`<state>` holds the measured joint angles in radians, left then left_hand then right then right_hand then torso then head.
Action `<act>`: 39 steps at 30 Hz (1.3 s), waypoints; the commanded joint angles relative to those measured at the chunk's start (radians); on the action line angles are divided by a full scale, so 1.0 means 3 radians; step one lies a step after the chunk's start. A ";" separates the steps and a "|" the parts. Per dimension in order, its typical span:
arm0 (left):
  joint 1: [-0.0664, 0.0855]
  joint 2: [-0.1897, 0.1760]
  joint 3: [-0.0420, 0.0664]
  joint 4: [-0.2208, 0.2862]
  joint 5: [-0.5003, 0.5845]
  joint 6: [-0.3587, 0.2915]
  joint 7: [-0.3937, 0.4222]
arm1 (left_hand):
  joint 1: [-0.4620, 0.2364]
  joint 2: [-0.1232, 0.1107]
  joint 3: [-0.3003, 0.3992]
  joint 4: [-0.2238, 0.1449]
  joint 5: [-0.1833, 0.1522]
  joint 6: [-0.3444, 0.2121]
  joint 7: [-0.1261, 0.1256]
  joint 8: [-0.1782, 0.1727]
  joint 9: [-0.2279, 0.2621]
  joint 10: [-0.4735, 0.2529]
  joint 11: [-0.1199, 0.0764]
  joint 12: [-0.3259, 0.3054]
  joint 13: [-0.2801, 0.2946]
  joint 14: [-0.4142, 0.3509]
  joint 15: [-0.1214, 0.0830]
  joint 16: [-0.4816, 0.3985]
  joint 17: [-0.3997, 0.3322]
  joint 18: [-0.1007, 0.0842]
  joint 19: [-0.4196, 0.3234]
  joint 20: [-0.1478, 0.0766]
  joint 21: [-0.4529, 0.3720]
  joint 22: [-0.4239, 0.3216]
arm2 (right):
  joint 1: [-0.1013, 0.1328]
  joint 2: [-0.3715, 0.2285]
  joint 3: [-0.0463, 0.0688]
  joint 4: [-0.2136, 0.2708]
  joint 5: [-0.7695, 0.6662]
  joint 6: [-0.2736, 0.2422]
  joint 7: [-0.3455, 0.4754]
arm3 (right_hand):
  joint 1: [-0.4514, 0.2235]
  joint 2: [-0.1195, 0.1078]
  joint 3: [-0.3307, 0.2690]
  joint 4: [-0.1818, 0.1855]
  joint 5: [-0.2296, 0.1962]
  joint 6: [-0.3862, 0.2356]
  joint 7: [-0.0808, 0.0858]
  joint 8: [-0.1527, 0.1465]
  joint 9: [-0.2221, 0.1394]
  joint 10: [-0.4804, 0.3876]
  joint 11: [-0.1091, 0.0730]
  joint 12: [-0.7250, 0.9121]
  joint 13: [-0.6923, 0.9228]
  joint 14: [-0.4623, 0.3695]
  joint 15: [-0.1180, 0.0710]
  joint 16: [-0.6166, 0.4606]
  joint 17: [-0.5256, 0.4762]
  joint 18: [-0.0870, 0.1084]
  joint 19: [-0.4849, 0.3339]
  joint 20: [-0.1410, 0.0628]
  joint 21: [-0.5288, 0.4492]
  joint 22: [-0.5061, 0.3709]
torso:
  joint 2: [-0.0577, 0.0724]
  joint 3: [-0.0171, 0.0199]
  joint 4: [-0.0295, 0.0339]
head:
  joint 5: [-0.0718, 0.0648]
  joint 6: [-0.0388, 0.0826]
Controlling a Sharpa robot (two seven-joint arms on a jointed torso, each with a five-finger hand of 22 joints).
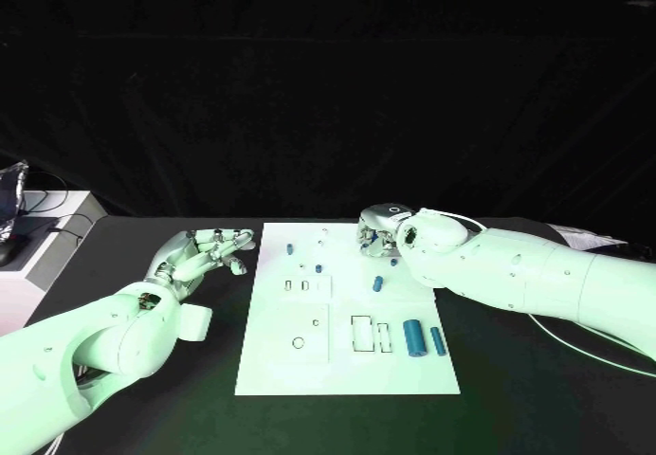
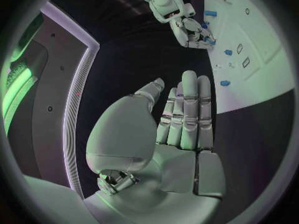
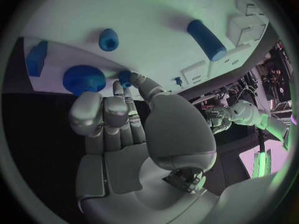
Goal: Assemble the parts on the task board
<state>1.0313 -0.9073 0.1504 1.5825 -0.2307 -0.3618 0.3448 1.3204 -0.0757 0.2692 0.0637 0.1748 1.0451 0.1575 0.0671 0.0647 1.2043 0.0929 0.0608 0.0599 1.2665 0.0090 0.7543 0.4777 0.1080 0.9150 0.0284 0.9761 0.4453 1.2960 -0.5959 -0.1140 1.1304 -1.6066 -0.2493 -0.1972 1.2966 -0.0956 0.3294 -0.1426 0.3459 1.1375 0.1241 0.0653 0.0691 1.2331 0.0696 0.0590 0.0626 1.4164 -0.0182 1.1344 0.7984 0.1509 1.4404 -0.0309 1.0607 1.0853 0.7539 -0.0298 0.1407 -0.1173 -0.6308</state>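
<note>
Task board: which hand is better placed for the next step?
Right. The right hand is over the task board's far edge, fingertips touching a small blue part; the left hand is raised off the board's left side, holding nothing.

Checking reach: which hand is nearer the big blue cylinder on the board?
Right. The right hand is over the board's far edge, up-board from the cylinder; the left hand is in the air off the opposite side.

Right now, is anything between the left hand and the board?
Nothing visible. The left hand is off the board's left edge with fingers apart, holding nothing; bare black table lies between them.
</note>
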 commanded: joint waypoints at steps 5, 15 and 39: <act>0.0001 0.0010 0.0003 -0.0005 -0.0008 0.0034 -0.0002 | -0.0024 0.0021 -0.0017 -0.0005 -0.0019 -0.0023 0.0009 -0.0013 0.0000 -0.0016 0.0003 -0.0004 0.0001 -0.0021 0.0009 0.0034 -0.0006 0.0066 -0.0020 -0.0006 0.0020 -0.0006 | -0.0032 -0.0010 -0.0019 0.0019 -0.0036 -0.0119 0.0055 | 0.0159 0.0162 0.0130 -0.0135 -0.0247 0.0138 -0.0017 0.0002 0.0018 0.0208 -0.0071 0.0021 0.0024 0.0005 -0.0059 0.0016 0.0059 -0.0009 0.0020 -0.0046 0.0056 0.0097 | 0.0019 -0.0006 0.0019 | -0.0011 0.0014; 0.0001 0.0017 0.0003 -0.0014 -0.0006 0.0033 -0.0004 | -0.0016 0.0031 -0.0020 -0.0006 -0.0021 -0.0020 0.0007 -0.0012 0.0000 -0.0015 0.0002 -0.0004 0.0001 -0.0028 0.0008 0.0075 -0.0023 0.0069 -0.0026 -0.0005 0.0045 -0.0006 | -0.0034 -0.0018 -0.0012 0.0099 -0.0010 -0.0596 0.0063 | 0.0124 0.0279 0.0265 -0.0314 -0.0504 0.0265 -0.0045 -0.0007 0.0066 0.0273 -0.0089 0.0003 0.0015 0.0026 -0.0075 0.0086 0.0228 -0.0060 0.0024 -0.0078 0.0136 0.0324 | 0.0032 -0.0013 0.0030 | -0.0007 0.0035; 0.0001 0.0027 0.0003 -0.0004 -0.0005 0.0033 -0.0006 | -0.0011 0.0033 -0.0013 -0.0015 -0.0019 -0.0021 0.0008 -0.0013 -0.0001 -0.0015 0.0002 -0.0004 0.0001 -0.0034 0.0007 0.0124 -0.0034 0.0074 -0.0034 -0.0005 0.0078 -0.0003 | -0.0034 0.0336 0.0018 -0.0211 -0.0021 -0.1137 -0.0051 | 0.0109 0.0305 0.0270 -0.0382 -0.0544 0.0278 -0.0045 -0.0005 0.0083 0.0286 -0.0090 0.0007 0.0012 0.0039 -0.0072 0.0072 0.0322 -0.0070 0.0094 -0.0078 -0.0007 0.0619 | 0.0054 -0.0029 0.0065 | 0.0010 0.0064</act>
<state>1.0312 -0.9018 0.1504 1.5782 -0.2304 -0.3617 0.3387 1.3164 -0.0717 0.2692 0.0637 0.1748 1.0452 0.1574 0.0671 0.0646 1.2045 0.0929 0.0608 0.0598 1.2629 0.0126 0.7881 0.4682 0.1186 0.9113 0.0247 0.9963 0.4445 1.2857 -0.4987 -0.1094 1.0706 -1.6048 -0.5474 -0.2081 1.2965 -0.0484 0.4100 -0.2511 0.1793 1.2129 0.1092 0.0653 0.0931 1.2611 0.0869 0.0540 0.0624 1.4244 -0.0356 1.1560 0.8944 0.1094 1.4595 -0.0535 1.0615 1.2701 0.7691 -0.0368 0.1575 -0.1147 -0.6111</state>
